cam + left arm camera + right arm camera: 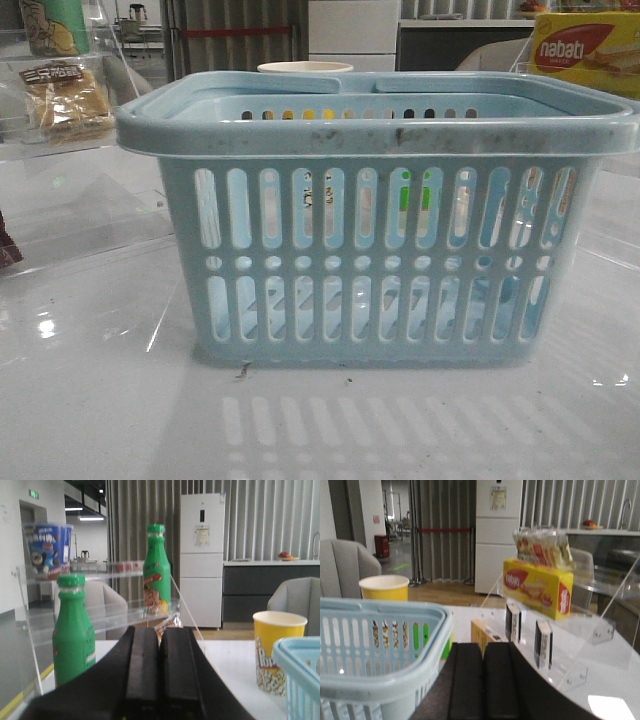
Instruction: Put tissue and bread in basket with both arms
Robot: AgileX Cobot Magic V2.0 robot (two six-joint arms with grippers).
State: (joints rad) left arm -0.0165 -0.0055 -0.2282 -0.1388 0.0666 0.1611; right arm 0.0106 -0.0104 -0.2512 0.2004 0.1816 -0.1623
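We saw the basket (380, 250) standing near, mid-table. The bread (66, 100) lay far left on a clear shelf (60, 150), well apart from it. Our left gripper (159, 680) and right gripper (484, 685) each had jaws pressed together, holding nothing.

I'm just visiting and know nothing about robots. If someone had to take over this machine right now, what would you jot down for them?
Left gripper: shut, holding nothing, facing the clear shelf with the green bottles.
Right gripper: shut, holding nothing, beside the basket.
Basket: in the middle of the table, close to the front camera. I cannot see any bread or tissue in it.
Bread: on the clear shelf at far left in the front view.
Tissue: the dark upright packs on the right-hand shelf, under the yellow box, may be it; not certain.
Done: nothing yet.
Left: pick up both items and put them in the basket.
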